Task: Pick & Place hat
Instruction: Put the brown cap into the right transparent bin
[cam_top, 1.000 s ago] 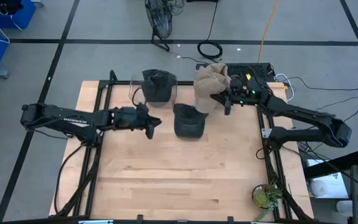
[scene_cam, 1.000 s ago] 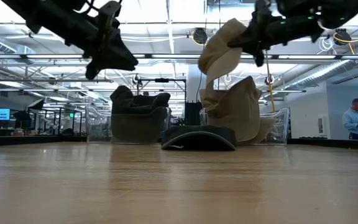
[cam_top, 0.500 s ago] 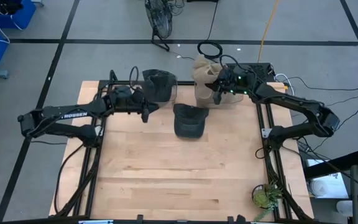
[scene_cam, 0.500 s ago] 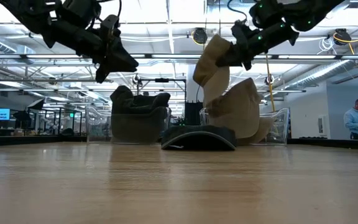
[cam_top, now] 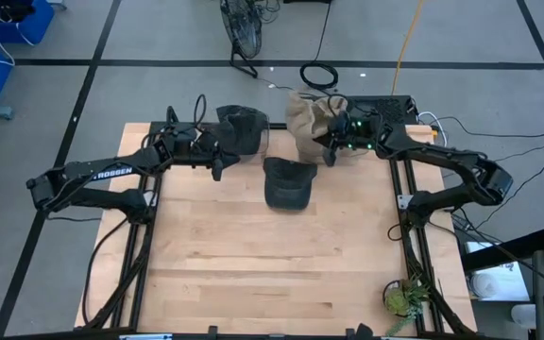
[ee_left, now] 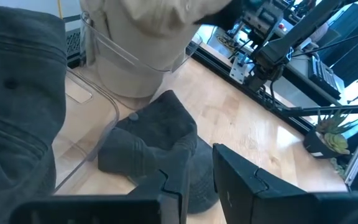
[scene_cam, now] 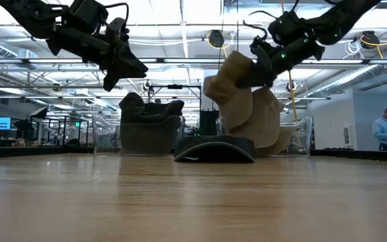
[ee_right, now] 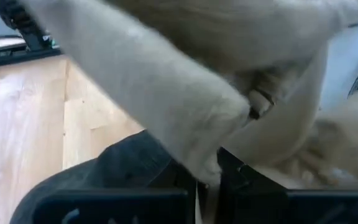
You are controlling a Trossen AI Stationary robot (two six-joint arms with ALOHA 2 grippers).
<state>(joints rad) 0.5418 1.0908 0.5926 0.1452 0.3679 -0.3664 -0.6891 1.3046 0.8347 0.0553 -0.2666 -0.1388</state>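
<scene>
My right gripper (cam_top: 329, 149) is shut on a beige hat (cam_top: 302, 118), held up over the clear bin of beige hats (scene_cam: 294, 138) at the table's far side. A dark grey hat (cam_top: 286, 184) lies brim-down on the table in front of the bins; it also shows in the left wrist view (ee_left: 154, 143). My left gripper (cam_top: 217, 162) hangs empty in the air beside the clear bin of dark hats (cam_top: 242, 130), its fingers almost together with a narrow gap (ee_left: 199, 180). My right gripper pinches a fold of the beige hat's cloth (ee_right: 219, 165) between its two fingers. The fingers come from the table's right, slanting down. The hat hangs slack below and beside the fingers (scene_cam: 228, 94), in front of the other beige hats; whether it touches them I cannot tell.
The two clear bins stand side by side at the far edge. A small plant (cam_top: 404, 297) sits at the near right corner. Cables and a black box (cam_top: 385, 109) lie behind the table. A person (scene_cam: 385, 128) stands far off in the room.
My right gripper has gone down and toward the table's left with the beige hat, which now hangs lower, near the bin. My left gripper has gone toward the far edge, up beside the bin of dark hats. The dark hat on the table has kept still.
</scene>
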